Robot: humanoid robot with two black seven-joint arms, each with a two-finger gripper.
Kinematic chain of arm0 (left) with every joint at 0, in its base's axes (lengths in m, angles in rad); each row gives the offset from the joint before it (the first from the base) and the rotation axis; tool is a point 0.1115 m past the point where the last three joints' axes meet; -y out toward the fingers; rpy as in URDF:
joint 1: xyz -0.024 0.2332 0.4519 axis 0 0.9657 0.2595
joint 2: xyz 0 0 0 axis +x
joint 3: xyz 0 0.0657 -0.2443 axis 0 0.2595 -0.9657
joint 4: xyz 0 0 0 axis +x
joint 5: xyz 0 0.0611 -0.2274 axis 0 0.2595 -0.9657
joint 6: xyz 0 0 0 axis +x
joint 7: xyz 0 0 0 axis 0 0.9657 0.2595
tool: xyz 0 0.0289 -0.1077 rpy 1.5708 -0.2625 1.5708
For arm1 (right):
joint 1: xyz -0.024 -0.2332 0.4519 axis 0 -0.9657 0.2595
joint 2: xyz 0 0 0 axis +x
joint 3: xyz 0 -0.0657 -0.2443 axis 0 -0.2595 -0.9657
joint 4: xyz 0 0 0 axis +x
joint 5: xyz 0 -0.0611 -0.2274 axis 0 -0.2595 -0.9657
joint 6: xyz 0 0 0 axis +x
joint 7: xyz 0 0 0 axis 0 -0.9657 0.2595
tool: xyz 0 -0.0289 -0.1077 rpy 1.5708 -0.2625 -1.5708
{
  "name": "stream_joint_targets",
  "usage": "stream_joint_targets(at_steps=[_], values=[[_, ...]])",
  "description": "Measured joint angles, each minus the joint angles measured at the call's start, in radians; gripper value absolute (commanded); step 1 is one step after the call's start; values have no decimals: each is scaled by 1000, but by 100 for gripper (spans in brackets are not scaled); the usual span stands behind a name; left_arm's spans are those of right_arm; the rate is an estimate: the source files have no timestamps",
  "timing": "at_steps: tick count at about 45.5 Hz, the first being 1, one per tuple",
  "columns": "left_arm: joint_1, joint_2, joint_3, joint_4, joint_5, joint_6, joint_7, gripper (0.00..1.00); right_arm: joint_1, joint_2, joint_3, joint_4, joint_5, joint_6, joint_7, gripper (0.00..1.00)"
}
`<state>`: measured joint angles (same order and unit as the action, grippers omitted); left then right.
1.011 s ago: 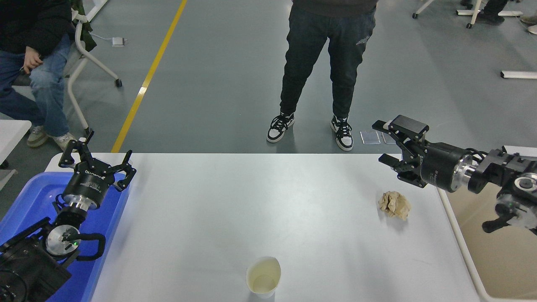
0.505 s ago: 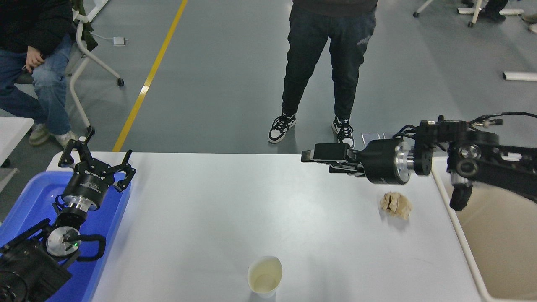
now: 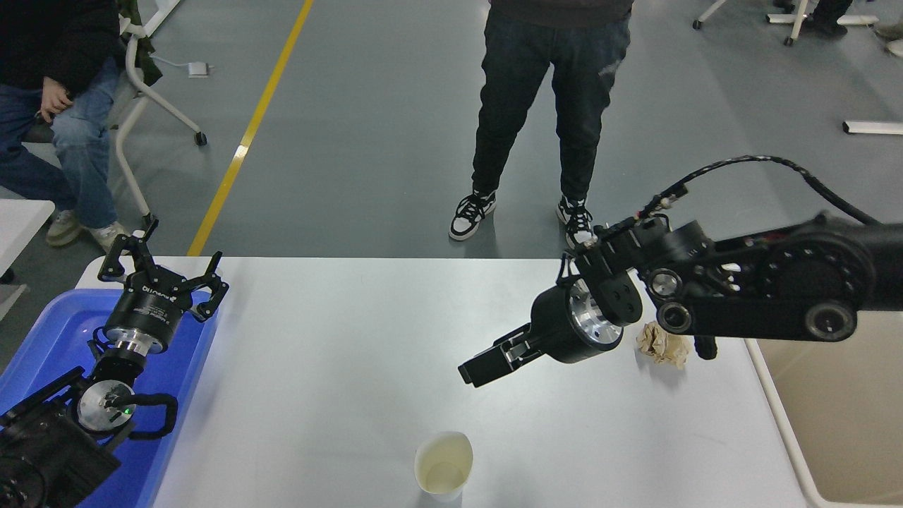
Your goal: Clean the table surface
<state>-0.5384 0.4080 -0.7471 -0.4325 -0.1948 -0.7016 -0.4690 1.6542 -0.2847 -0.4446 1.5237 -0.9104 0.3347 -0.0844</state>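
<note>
Well, a paper cup [image 3: 444, 466] stands upright at the near edge of the white tabletop [image 3: 338, 353], whose long side runs left to right. A crumpled paper ball [image 3: 663, 344] lies far right, beside the beige bin [image 3: 839, 416]. Right gripper [image 3: 487, 368] slants down-left between them; I cannot tell its jaws. Left gripper [image 3: 164, 271], jaws apart, sits over the blue tub [image 3: 42, 339].

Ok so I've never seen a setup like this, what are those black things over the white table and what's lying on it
They are a robot's two arms, seen from a camera high on the robot, looking down over the table. The left end effector is parked, open, over a blue tub. The right end effector reaches over the middle and holds nothing. A paper cup and a crumpled brown paper ball lie on the table. A beige bin sits at the right. A person stands beyond.
</note>
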Motion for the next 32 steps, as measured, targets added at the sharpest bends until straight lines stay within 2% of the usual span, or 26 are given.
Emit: stream_joint_targets(at_steps=[15, 32], values=[[0, 0, 0, 0, 0, 0, 0, 100, -36, 208, -91, -131, -61, 8, -1, 100], [0, 0, 0, 0, 0, -1, 0, 100, -148, 272, -124, -236, -131, -16, -2, 100]])
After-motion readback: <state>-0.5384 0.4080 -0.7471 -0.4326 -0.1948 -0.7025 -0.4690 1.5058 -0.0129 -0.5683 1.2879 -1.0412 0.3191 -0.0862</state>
